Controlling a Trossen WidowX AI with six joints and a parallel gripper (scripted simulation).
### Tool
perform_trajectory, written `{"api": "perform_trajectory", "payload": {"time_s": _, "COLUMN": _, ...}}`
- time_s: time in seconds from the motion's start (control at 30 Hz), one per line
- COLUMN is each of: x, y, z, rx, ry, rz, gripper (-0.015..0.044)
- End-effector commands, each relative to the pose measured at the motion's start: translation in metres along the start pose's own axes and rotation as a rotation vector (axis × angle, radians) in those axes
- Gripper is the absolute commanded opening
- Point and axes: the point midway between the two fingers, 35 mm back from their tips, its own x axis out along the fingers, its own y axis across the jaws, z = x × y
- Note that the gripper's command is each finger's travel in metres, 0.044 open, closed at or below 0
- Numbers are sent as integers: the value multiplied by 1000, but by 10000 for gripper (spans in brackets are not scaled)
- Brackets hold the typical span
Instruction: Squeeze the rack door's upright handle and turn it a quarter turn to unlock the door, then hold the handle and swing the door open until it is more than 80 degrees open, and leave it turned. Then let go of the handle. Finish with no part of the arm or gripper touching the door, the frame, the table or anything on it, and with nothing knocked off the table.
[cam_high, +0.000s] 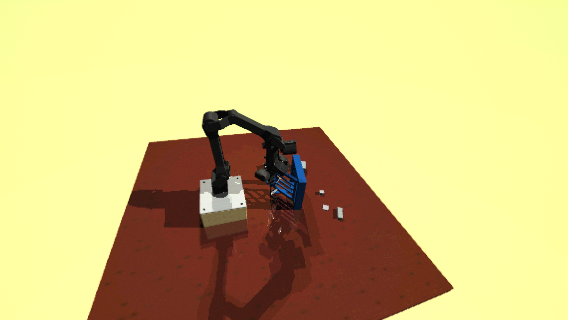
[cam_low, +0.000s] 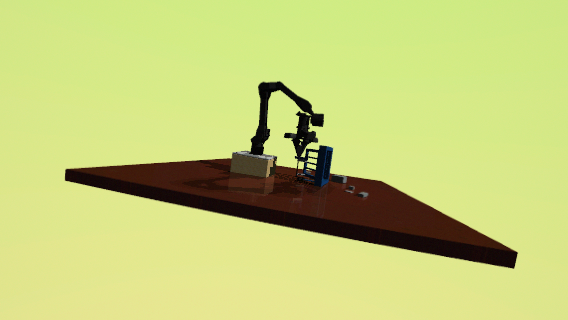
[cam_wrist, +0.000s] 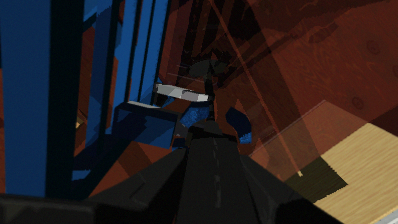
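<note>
The blue rack frame stands upright on the table. The barred blue door stands out from the frame on the arm's side, plainly swung open; its exact angle cannot be read. My gripper points down at the door's free side and is shut on the upright handle. The fingers hide most of the handle, so its turn cannot be judged. Blue bars rise close on the left in the wrist view.
The arm's pale base block is on the door's opening side. Behind the frame lie a grey block, another block and small white pieces. A white bar lies near the fingers.
</note>
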Motion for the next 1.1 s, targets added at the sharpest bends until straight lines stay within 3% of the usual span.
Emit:
{"api": "perform_trajectory", "payload": {"time_s": 0.0, "x": 0, "y": -5, "z": 2, "rx": -72, "ry": -4, "rz": 8, "gripper": 10}}
{"api": "perform_trajectory", "payload": {"time_s": 1.07, "x": 0, "y": -54, "z": 30, "rx": -515, "ry": -7, "rz": 1, "gripper": 10}}
